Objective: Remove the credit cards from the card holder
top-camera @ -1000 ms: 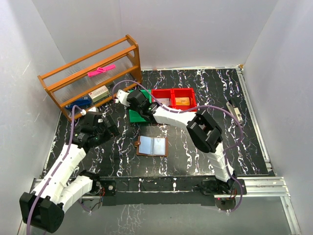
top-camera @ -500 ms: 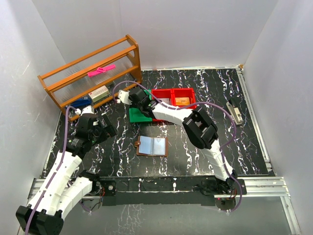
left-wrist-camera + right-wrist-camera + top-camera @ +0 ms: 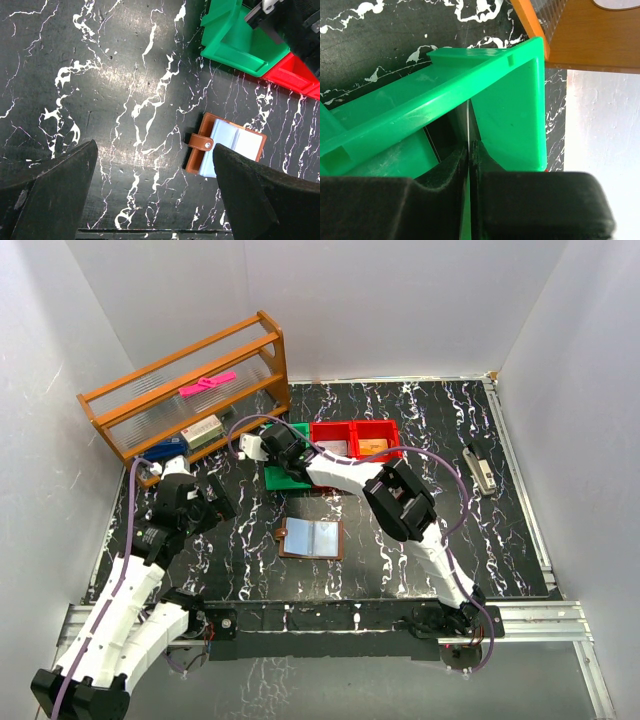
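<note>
Your right claw (image 3: 470, 150) is pinched shut on what looks like a thin credit card (image 3: 468, 120), edge-on over the green bin (image 3: 510, 100) just ahead; release low. Your left claw (image 3: 155, 148) gapes empty, and the card holder (image 3: 227, 148) lies open beneath, by its right finger.

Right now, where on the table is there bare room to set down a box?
Widest bare patch: front right, between the right arm and the table's right edge, nearer than the grey tool. Also bare: the marble between the left gripper and the card holder. Crowded: back left, around the shelf, green bin and red bins.
</note>
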`<state>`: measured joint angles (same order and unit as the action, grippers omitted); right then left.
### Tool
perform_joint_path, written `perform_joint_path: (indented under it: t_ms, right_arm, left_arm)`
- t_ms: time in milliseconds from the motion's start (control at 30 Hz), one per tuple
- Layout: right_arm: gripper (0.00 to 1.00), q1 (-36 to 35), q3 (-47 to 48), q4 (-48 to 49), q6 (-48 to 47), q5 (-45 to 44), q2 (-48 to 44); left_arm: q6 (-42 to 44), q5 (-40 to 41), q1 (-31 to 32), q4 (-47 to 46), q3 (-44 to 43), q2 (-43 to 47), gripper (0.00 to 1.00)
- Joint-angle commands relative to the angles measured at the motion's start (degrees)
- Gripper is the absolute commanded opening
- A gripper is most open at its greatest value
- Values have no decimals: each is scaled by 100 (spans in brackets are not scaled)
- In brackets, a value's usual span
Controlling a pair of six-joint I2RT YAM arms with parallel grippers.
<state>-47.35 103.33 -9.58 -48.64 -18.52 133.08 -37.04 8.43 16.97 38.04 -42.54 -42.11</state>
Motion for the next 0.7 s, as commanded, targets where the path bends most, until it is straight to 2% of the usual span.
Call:
perform_joint_path:
  t_ms: [0,100,200,333,433,667]
  right_arm:
    - [6,8,284,210,-85,-122,50]
    - [9,7,284,226,-11,-134,77]
    - [23,15,291,216,35,-152,98]
    - [26,46,261,152,70,-134,99]
    - [39,63,203,155,48,-155,86]
    - [47,117,68,167,48,-331,26]
  left_arm:
    - [77,96,-35,104,-98,123,99]
    - [88,76,-36,90,-98,119,99]
    - [110,30,-35,53,-80,111,99]
    - [125,7,-35,53,-82,98,99]
    - [140,-41,-34,16,-59,85,99]
    - [171,-105,-35,-22,-57,36,99]
